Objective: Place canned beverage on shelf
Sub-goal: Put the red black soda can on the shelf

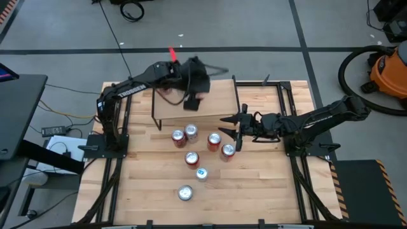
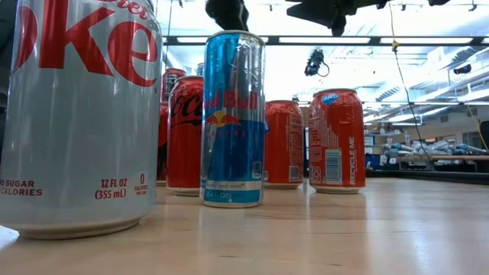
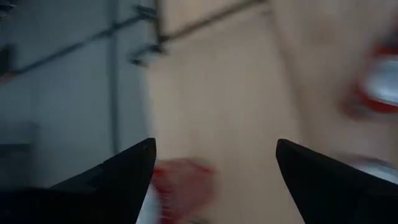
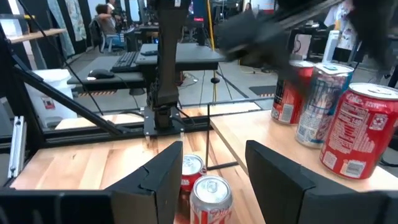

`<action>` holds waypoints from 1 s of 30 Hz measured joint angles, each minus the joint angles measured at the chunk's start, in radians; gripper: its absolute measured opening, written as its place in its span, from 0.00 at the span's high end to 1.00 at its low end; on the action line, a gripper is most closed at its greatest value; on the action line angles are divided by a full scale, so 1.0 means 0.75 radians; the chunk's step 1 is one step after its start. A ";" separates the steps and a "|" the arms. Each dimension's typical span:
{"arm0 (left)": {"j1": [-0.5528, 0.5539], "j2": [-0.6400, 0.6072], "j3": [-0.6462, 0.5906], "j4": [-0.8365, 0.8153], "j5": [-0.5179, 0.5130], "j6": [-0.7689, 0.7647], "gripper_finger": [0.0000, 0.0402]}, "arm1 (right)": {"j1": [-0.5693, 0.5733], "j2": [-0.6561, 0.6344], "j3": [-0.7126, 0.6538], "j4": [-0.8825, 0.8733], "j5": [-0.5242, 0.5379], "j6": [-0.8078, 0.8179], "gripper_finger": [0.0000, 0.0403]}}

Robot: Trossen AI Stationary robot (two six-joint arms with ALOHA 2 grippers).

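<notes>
Left claw (image 1: pixel 193 102) hangs spread and empty above the shelf (image 1: pixel 210 105) – three cans (image 4: pixel 329 109) stand on it; right claw (image 1: pixel 234 133) partly spread over worktop cans (image 1: pixel 220 145).

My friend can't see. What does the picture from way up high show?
Seven drink cans stand on a wooden table before a low shelf. The left gripper hangs open over the shelf; the right gripper waits beside the cans.
</notes>
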 joint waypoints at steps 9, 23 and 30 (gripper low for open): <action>-0.228 -0.005 -0.001 -0.446 0.220 -0.347 0.15 | 0.076 -0.065 0.000 -0.066 0.079 -0.002 0.54; -0.531 -0.232 -0.561 -0.227 0.143 -0.527 0.21 | 0.083 -0.065 0.000 -0.065 0.102 -0.008 0.54; -0.550 -0.431 -0.887 -0.012 0.102 -0.735 0.26 | 0.078 -0.065 0.000 -0.036 0.106 -0.011 0.54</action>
